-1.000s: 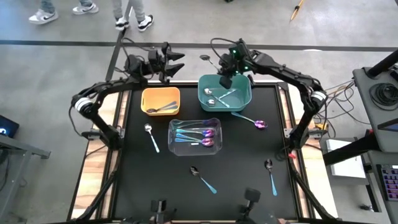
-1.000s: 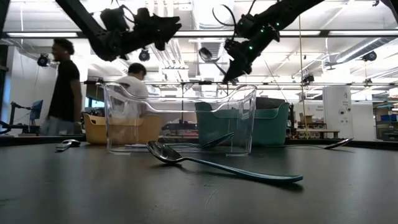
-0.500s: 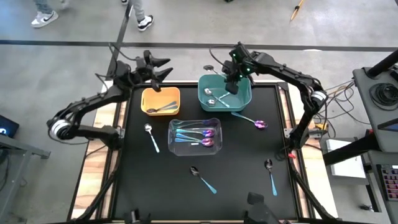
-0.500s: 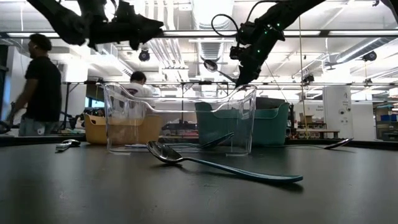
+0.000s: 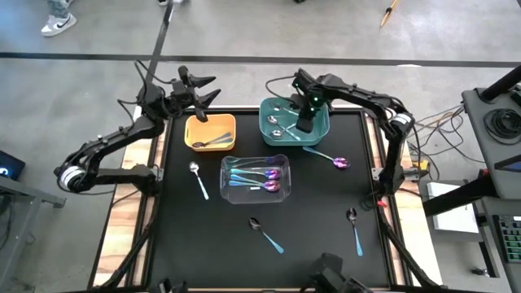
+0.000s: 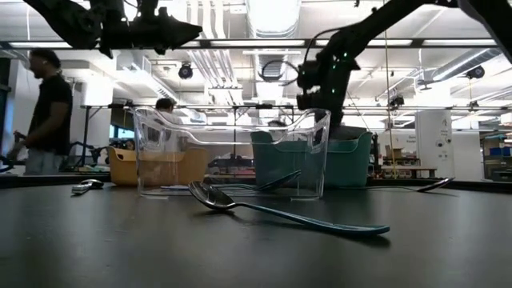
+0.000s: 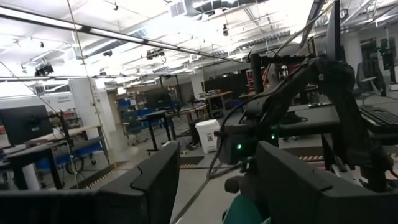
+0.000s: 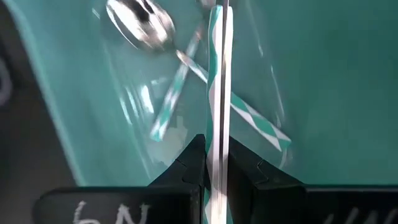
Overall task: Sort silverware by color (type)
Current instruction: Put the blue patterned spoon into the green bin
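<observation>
My right gripper (image 5: 303, 122) points steeply down into the teal bin (image 5: 319, 129) and is shut on a teal-handled spoon (image 8: 217, 74). Its bowl lies outside the right wrist view. Two silver-bowled spoons (image 8: 140, 25) lie on the bin's floor. My left gripper (image 5: 199, 88) hangs open and high past the table's far left edge, beyond the orange bin (image 5: 210, 122), with nothing between its fingers (image 7: 155, 180). Loose spoons lie flat on the black table: a silver one (image 5: 198, 179), a purple one (image 5: 327, 156) and two dark ones (image 5: 266, 233) (image 5: 355, 229). My right gripper pinches the spoon's thin handle (image 8: 217, 134) between its two fingers (image 8: 193, 163), the handle seen edge-on. The fingers come from above, slanting down into the teal bin. The handle runs on straight ahead of the fingertips, over the bin's floor. The handle end is held.
The orange bin holds dark spoons (image 5: 213, 142). The clear bin (image 5: 228, 192) at the table's middle holds purple spoons (image 5: 262, 176). In the low view one dark spoon (image 6: 280, 212) lies in front of the clear bin (image 6: 232, 156). A person (image 6: 44, 112) stands in the room behind.
My right gripper has come down from above the teal bin's far edge into the bin, tipping more steeply downward, the spoon still pinched. My left arm has drawn back toward the table's left edge, its gripper tipping up and staying open.
</observation>
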